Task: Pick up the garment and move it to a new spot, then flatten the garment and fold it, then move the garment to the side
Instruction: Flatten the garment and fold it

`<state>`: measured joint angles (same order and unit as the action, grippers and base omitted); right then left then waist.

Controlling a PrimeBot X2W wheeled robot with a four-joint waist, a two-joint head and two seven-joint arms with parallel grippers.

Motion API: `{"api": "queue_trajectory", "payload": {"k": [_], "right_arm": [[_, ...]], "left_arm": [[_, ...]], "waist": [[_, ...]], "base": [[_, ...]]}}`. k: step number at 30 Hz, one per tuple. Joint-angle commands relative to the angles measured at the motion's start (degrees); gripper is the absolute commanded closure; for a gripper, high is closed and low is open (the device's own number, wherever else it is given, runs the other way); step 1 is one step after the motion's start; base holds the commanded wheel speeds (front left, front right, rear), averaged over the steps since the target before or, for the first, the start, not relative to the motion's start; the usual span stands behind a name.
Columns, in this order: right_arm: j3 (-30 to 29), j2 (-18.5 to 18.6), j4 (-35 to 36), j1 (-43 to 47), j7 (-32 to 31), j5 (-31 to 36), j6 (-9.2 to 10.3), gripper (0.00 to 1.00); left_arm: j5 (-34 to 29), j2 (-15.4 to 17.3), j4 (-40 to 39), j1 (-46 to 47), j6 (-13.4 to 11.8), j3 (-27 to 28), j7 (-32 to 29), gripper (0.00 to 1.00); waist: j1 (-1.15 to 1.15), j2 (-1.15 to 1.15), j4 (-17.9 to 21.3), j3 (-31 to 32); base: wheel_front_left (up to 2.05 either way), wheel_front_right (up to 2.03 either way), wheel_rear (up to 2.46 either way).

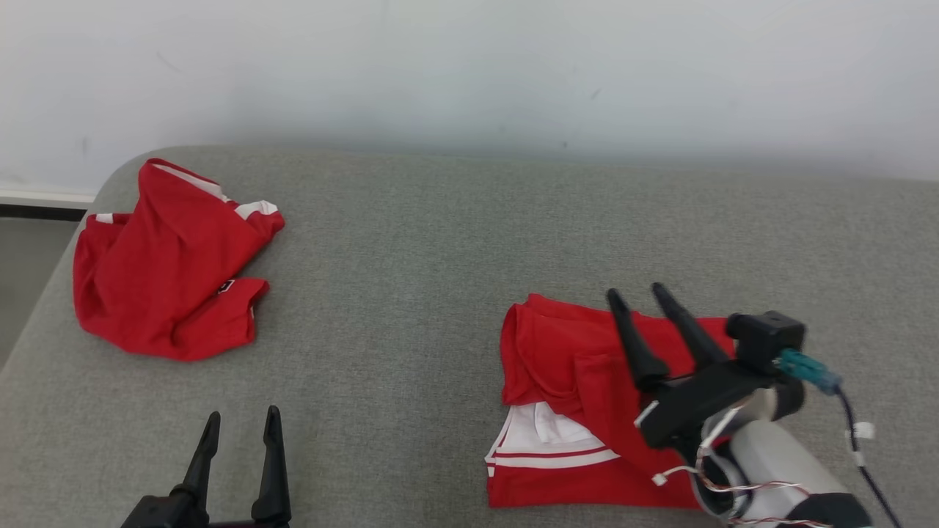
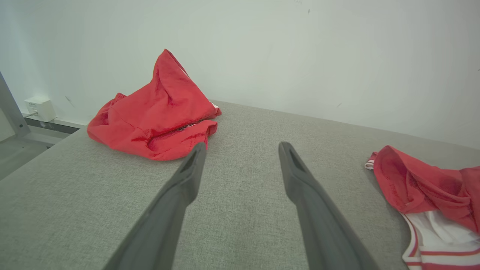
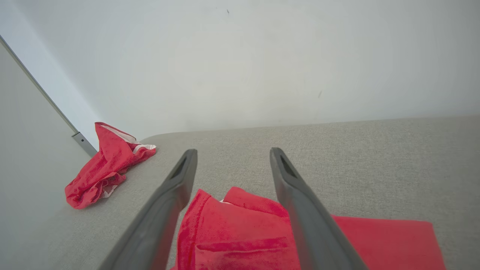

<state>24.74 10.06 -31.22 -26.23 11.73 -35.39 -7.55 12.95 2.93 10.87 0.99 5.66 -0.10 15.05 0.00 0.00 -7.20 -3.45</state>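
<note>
A red garment [image 1: 579,411] with white stripes lies folded on the grey surface at the lower right, also seen at the right edge of the left wrist view [image 2: 427,195] and below the fingers in the right wrist view [image 3: 240,232]. My right gripper [image 1: 637,293] hovers just above it, open, with nothing between its fingers [image 3: 176,187]. My left gripper [image 1: 243,418] stands open at the lower left over bare fabric, apart from both garments.
A second red garment [image 1: 169,271] lies crumpled at the far left of the grey padded surface [image 1: 440,257], near its rounded left edge. A white wall [image 1: 469,66] backs the surface. A wall socket [image 2: 39,108] sits low to the left.
</note>
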Motion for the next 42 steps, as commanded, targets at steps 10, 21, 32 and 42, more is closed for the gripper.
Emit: {"api": "queue_trajectory", "payload": {"k": [10, 21, 32, 42], "right_arm": [[-4.5, 8.1, 3.5, 8.1, -0.8, -2.6, 0.13, 0.0], [-1.1, 7.4, 2.7, 7.5, -5.1, -4.4, 0.13, 0.0], [5.1, 6.8, -2.1, 4.8, -4.5, -8.9, 0.13, 1.0], [12.6, 9.1, 5.5, 7.4, 0.5, -9.8, 0.14, 1.0]], "left_arm": [[-1.0, -0.1, -0.8, -0.9, 0.8, 2.0, 0.2, 0.0], [-0.9, -0.1, -0.1, 0.3, 1.2, 1.2, 0.2, 0.0], [-0.7, -0.1, 0.4, -0.2, 1.0, 1.3, 0.2, 0.0], [-0.4, -0.1, 0.4, -0.9, 0.8, 1.3, 0.2, 0.0]], "waist": [[0.0, 0.0, 2.2, 0.7], [0.0, 0.0, 0.0, 0.1], [0.0, 0.0, -1.9, 0.2], [0.0, 0.0, -1.3, 0.7]], "base": [[0.0, 0.0, 0.0], [0.0, 0.0, 0.0], [0.0, 0.0, 0.0], [0.0, 0.0, 0.0]]}}
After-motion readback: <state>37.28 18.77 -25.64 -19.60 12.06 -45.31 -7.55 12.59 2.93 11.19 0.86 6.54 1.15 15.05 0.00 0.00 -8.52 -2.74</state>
